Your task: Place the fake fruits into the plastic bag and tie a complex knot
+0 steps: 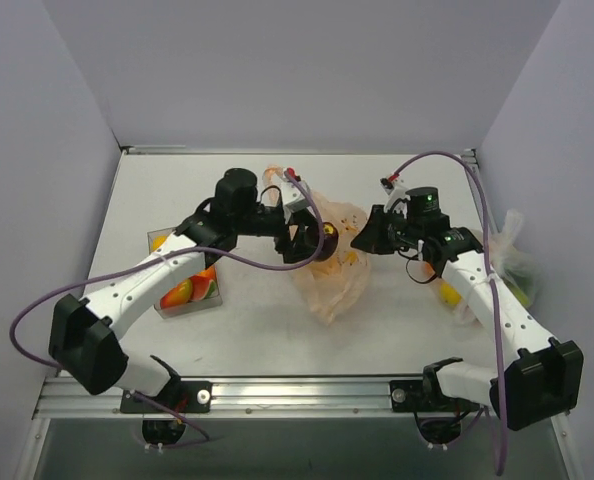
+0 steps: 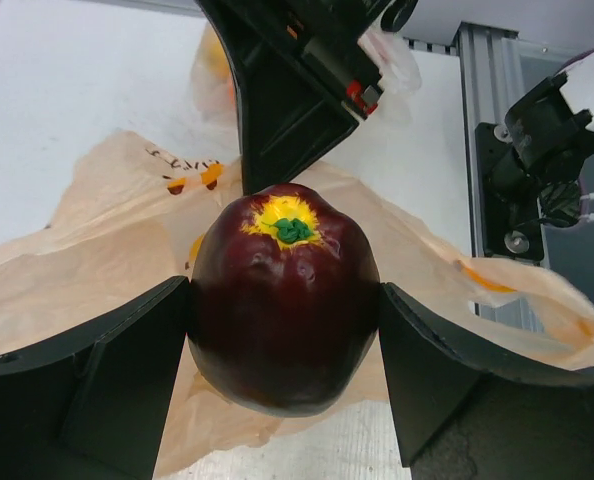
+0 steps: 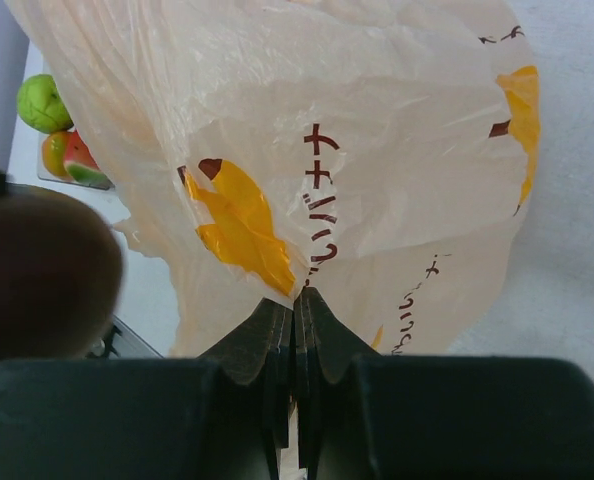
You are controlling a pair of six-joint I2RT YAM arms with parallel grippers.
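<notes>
My left gripper is shut on a dark maroon fruit with a yellow and green top, its fingers pressed against both sides. It holds the fruit over the peach plastic bag. In the top view that fruit hangs at the bag's upper part. My right gripper is shut on a fold of the bag and holds its edge up. Other fake fruits, orange and red-and-green, lie in the clear tray. No knot shows.
The tray stands at the left, partly under my left arm. A clear whitish bag lies at the right wall, with a yellow fruit beside my right arm. In the right wrist view a green fruit sits at the far left.
</notes>
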